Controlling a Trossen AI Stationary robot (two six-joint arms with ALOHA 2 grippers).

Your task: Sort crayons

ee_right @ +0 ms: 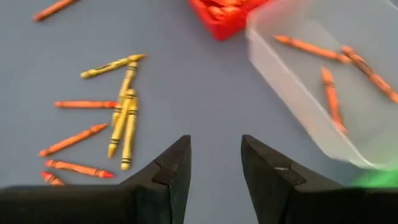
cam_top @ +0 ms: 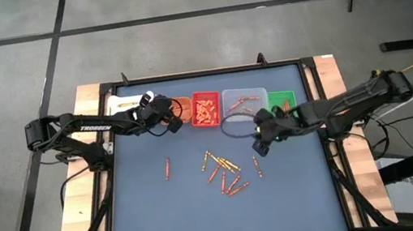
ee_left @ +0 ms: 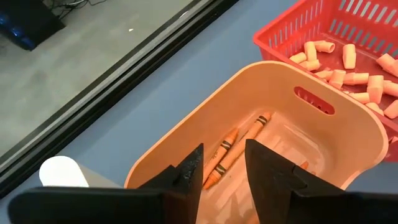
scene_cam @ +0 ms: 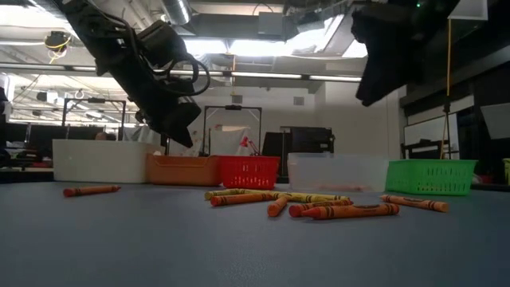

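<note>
Along the far edge of the blue table [cam_top: 157, 221] stands a row of bins. Leftmost is the white bin [scene_cam: 100, 160]; a yellow crayon lies in it. Next is the orange bin [ee_left: 273, 124], holding at least three orange crayons [ee_left: 231, 155], two of them lying side by side on its floor. Touching it on the right is the red basket [cam_top: 206, 109], with a heap of short pale orange pencil-cap erasers [ee_left: 348, 62] inside. The clear bin [ee_right: 323, 81] follows, with a few orange-red crayons [ee_right: 329, 93] scattered in it. Last is the green basket [scene_cam: 430, 176]; something orange can be seen in it.

The loose crayons [cam_top: 223, 172] lie on the open table in front of the bins: a cluster of yellow and orange-red sticks near the middle, and one single orange-red crayon [cam_top: 167, 168] apart to the left of the cluster.

The left gripper [ee_left: 224, 168] hangs directly above the orange bin, fingers pointing down into it, parted with a narrow gap and holding nothing. The left arm reaches in from the table's left edge.

The right gripper [ee_right: 214, 155] hovers above bare table between the crayon cluster and the clear bin, just in front of that bin, its fingers spread apart and empty. The right arm stretches in from the table's right side
</note>
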